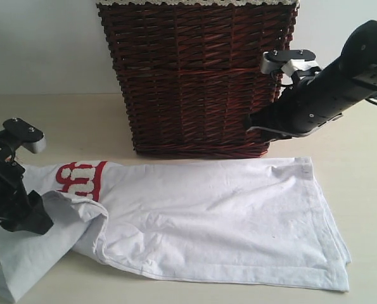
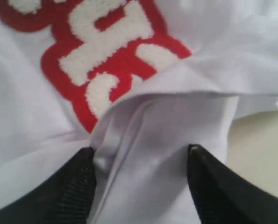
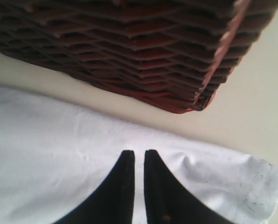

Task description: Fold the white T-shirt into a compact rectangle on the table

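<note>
1. The white T-shirt [image 1: 226,215] is lying across the table [image 1: 365,190], with its hemmed end pointing toward the right of the exterior view.
2. Its left part is bunching into a loose raised fold. This fold is partly covering the red-outlined letters [image 1: 80,177].
3. The left gripper [image 1: 39,223] is bearing on that bunched left end. Its jaws are standing part-way apart, a ridge of white cloth is filling the gap between them, and creases are running to both fingertips [image 2: 192,151]. It is not yet gripping the shirt.
4. The right gripper [image 1: 248,121] is hanging over the shirt's far edge, near the lower right corner of the wicker basket [image 1: 194,76]. Its fingers [image 3: 127,161] are sitting almost together, showing only a narrow slit and holding nothing.
5. The basket is standing upright behind the shirt. A thin strip of bare table is showing between the two.
</note>
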Tool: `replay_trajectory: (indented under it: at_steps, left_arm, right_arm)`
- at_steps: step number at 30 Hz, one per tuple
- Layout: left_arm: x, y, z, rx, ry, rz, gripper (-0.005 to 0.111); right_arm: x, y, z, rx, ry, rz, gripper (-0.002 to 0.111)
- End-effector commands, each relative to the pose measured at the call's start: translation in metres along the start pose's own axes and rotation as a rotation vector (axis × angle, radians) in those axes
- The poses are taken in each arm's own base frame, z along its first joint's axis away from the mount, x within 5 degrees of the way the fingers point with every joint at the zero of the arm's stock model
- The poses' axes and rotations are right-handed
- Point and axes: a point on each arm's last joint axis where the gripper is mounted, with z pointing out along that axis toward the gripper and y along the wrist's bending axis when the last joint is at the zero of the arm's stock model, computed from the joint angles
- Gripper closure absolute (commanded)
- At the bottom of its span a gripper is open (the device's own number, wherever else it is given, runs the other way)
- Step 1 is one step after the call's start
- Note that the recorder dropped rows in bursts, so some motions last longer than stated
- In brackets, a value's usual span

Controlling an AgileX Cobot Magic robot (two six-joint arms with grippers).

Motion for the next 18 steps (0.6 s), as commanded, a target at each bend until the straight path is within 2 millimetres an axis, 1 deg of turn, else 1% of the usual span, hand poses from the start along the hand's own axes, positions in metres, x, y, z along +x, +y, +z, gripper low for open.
replay_trajectory:
  at_steps: [1, 5, 6, 7, 8, 12, 13, 16, 18]
  left_arm:
    - [-0.0003, 0.001, 0.0063, 0.023, 0.011, 0.024, 0.05]
    - [0.0005, 0.0031, 0.0098, 0.013, 0.022, 0.025, 0.051]
    - [0.0008, 0.0033, 0.0104, 0.013, 0.026, 0.027, 0.053]
    - [0.0017, 0.0034, 0.011, 0.014, 0.036, 0.035, 0.058]
    - [0.0027, 0.0037, 0.011, 0.011, 0.046, 0.047, 0.065]
    - [0.0061, 0.0059, 0.0107, -0.01, 0.085, 0.099, 0.1]
    - [0.0065, 0.0058, 0.0107, -0.008, 0.089, 0.101, 0.107]
    - [0.0065, 0.0043, 0.0081, -0.002, 0.088, 0.099, 0.106]
    - [0.0043, 0.0011, 0.0022, -0.014, 0.071, 0.117, 0.106]
  right_arm:
    - [0.0059, -0.0046, 0.011, 0.008, 0.031, -0.012, 0.098]
    - [0.0057, -0.0046, 0.0109, 0.009, 0.029, -0.012, 0.098]
    - [0.0054, -0.0047, 0.0109, 0.01, 0.026, -0.012, 0.098]
    - [0.0053, -0.0048, 0.0109, 0.01, 0.025, -0.012, 0.098]
    - [0.0053, -0.0048, 0.0109, 0.01, 0.025, -0.012, 0.098]
    - [0.0053, -0.0048, 0.0109, 0.01, 0.025, -0.012, 0.098]
    - [0.0053, -0.0048, 0.0109, 0.01, 0.025, -0.012, 0.098]
    - [0.0053, -0.0048, 0.0109, 0.01, 0.025, -0.012, 0.098]
    - [0.0052, -0.0047, 0.0109, 0.009, 0.024, -0.01, 0.098]
